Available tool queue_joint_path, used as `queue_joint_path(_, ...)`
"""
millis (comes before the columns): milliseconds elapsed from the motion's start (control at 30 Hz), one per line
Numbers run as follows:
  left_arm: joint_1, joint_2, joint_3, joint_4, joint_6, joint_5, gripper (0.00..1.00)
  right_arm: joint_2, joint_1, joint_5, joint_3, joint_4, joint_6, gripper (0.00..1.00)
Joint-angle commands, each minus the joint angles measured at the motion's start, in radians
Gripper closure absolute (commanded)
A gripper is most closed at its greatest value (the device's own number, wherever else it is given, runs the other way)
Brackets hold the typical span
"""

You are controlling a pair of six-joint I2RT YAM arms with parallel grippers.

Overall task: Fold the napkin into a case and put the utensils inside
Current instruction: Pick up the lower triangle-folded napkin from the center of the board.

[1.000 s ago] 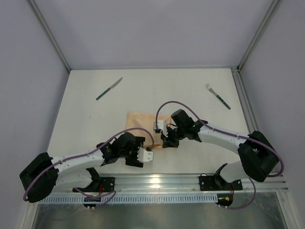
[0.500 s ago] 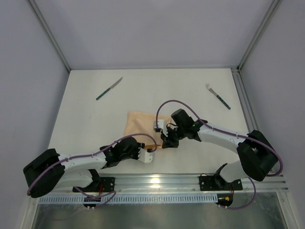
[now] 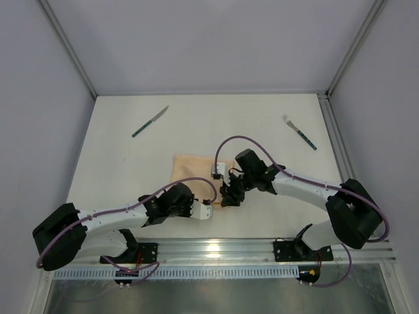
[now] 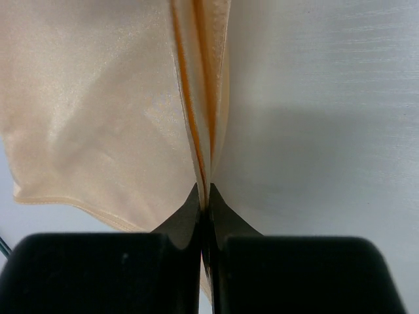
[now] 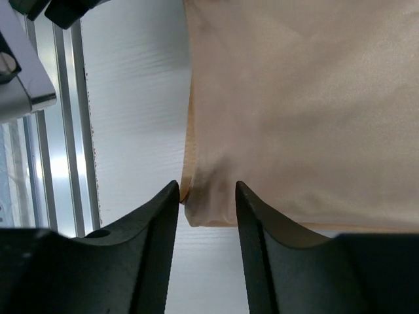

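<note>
The peach-orange napkin [image 3: 193, 171] lies folded flat at mid-table. My left gripper [image 3: 211, 208] is at its near left corner, and in the left wrist view the gripper [image 4: 204, 193] is shut on a raised fold of the napkin [image 4: 98, 98]. My right gripper [image 3: 228, 197] hovers at the near right corner. In the right wrist view it [image 5: 206, 193] stands open, with the napkin [image 5: 294, 98] corner lying loose between its fingers. The knife [image 3: 150, 122] lies far left and the fork [image 3: 300, 133] far right, both with green handles. No case shows.
An aluminium rail [image 3: 216, 247] runs along the table's near edge, also seen as the rail [image 5: 59, 131] in the right wrist view. Grey walls and frame posts [image 3: 65, 49] close in the table on three sides. The two grippers are nearly touching.
My left gripper stayed at the napkin's near left corner and shut on its fold. My right gripper opened and let go of the corner it was pinching.
</note>
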State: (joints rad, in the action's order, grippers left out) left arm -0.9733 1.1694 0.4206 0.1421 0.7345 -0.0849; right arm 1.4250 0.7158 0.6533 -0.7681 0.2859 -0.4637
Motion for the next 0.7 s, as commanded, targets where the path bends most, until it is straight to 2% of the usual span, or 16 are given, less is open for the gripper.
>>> queue_joint_path(0, 0.004, -0.014, 0.059, 0.093, -0.044, 0.034, 1.0, -0.053, -0.004, 0.012, 0.021, -0.073, 0.042, 0.52)
queue_joint_path(67, 0.005, -0.013, 0.066, 0.102, -0.05, 0.039, 1.0, -0.083, -0.004, 0.017, 0.044, -0.115, 0.053, 0.45)
queue_joint_path(167, 0.008, -0.01, 0.095, 0.137, -0.063, 0.056, 1.0, -0.17, -0.004, 0.042, 0.107, -0.204, 0.06, 0.42)
queue_joint_path(233, 0.013, -0.008, 0.116, 0.166, -0.07, 0.065, 1.0, -0.251, -0.004, 0.045, 0.17, -0.313, 0.1, 0.32)
queue_joint_path(300, 0.016, -0.005, 0.132, 0.186, -0.072, 0.07, 1.0, -0.3, 0.004, 0.025, 0.246, -0.402, 0.146, 0.26)
queue_joint_path(333, 0.018, -0.002, 0.147, 0.201, -0.075, 0.077, 1.0, -0.349, 0.037, -0.004, 0.277, -0.503, 0.172, 0.25)
queue_joint_path(433, 0.019, 0.019, 0.173, 0.224, -0.086, 0.079, 1.0, -0.432, 0.173, -0.286, 0.424, -0.705, 0.165, 0.21)
queue_joint_path(467, 0.019, 0.025, 0.187, 0.238, -0.089, 0.08, 1.0, -0.464, 0.277, -0.44, 0.458, -0.747, 0.107, 0.2)
queue_joint_path(533, 0.021, 0.039, 0.199, 0.254, -0.095, 0.082, 1.0, -0.462, 0.364, -0.574, 0.515, -0.816, 0.096, 0.2)
queue_joint_path(600, 0.021, 0.044, 0.213, 0.26, -0.101, 0.082, 1.0, -0.427, 0.402, -0.702, 0.512, -0.811, 0.086, 0.2)
queue_joint_path(667, 0.021, 0.044, 0.221, 0.267, -0.11, 0.112, 1.0, -0.381, 0.474, -0.756, 0.513, -0.829, 0.073, 0.2)
